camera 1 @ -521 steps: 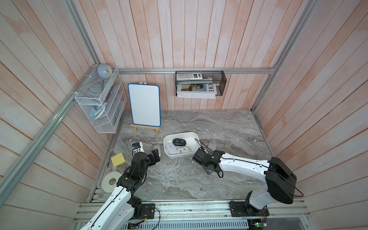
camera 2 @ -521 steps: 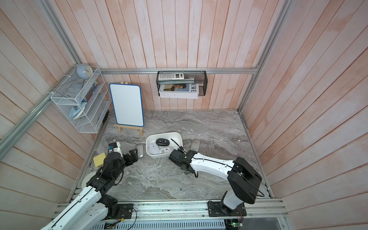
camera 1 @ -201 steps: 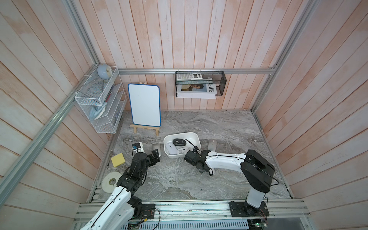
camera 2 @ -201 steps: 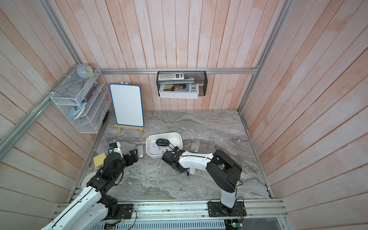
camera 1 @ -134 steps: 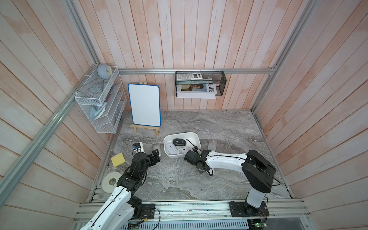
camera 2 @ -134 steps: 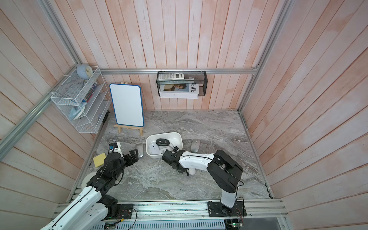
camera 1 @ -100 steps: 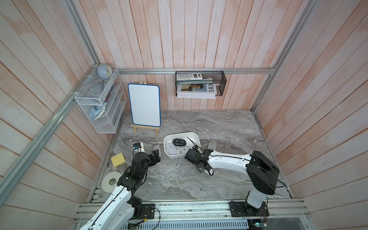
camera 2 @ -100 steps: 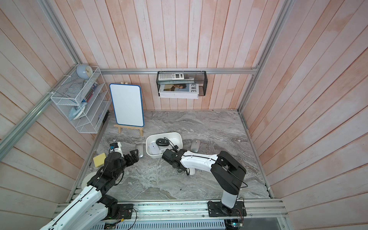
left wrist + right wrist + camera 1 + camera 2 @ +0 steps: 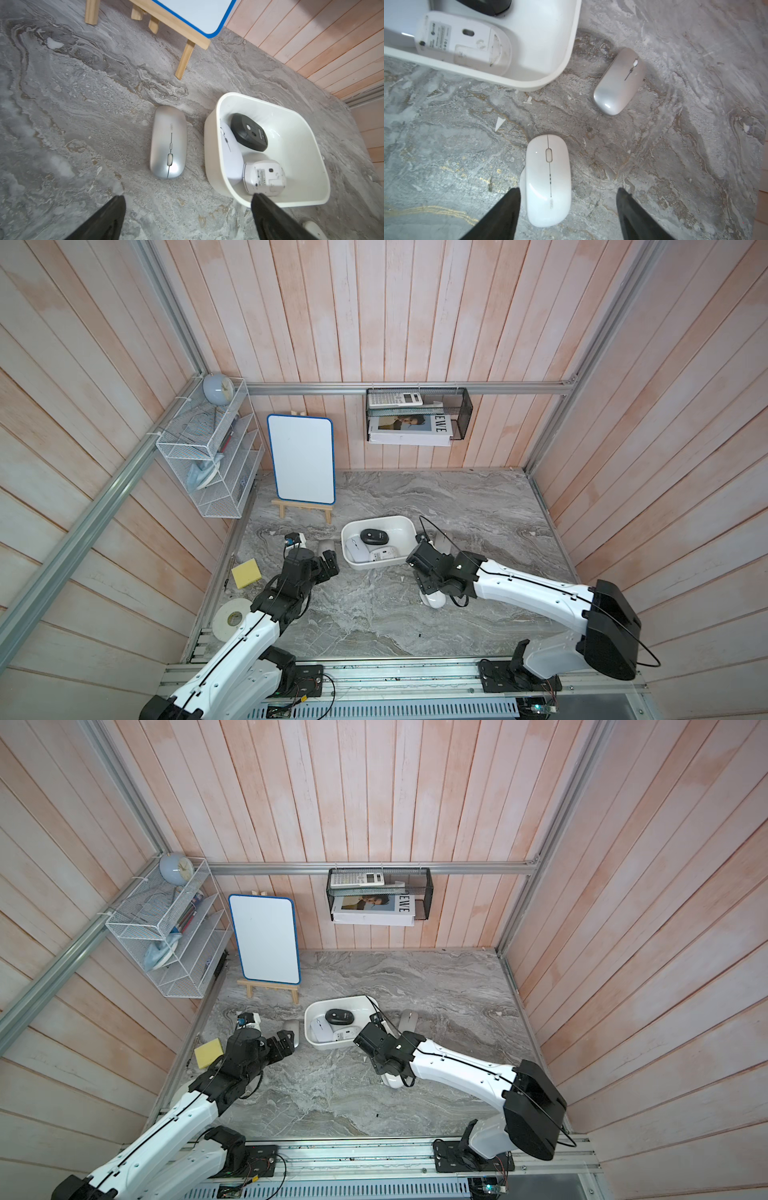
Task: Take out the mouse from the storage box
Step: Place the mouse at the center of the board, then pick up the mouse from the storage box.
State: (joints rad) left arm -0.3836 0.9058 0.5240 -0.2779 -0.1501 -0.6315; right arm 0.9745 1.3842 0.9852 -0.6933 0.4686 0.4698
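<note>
The white storage box (image 9: 376, 568) sits mid-table and holds a black mouse (image 9: 374, 536), a white mouse (image 9: 356, 549) and an upside-down white mouse (image 9: 463, 41). Another white mouse (image 9: 548, 182) lies on the marble just in front of the box, also visible in a top view (image 9: 392, 1080). My right gripper (image 9: 568, 192) is open around it, one finger close beside it and the other well apart. My left gripper (image 9: 188, 198) is wide open and empty, low over the table left of the box (image 9: 218, 178).
A silver mouse (image 9: 168, 143) lies left of the box and another silver mouse (image 9: 619, 83) lies right of it. A whiteboard on an easel (image 9: 301, 464) stands behind. A yellow sponge (image 9: 246, 573) and a tape roll (image 9: 232, 618) lie at the left edge.
My right gripper's jaws have spread apart, and the white mouse now lies free on the table between them. The left arm has moved a little.
</note>
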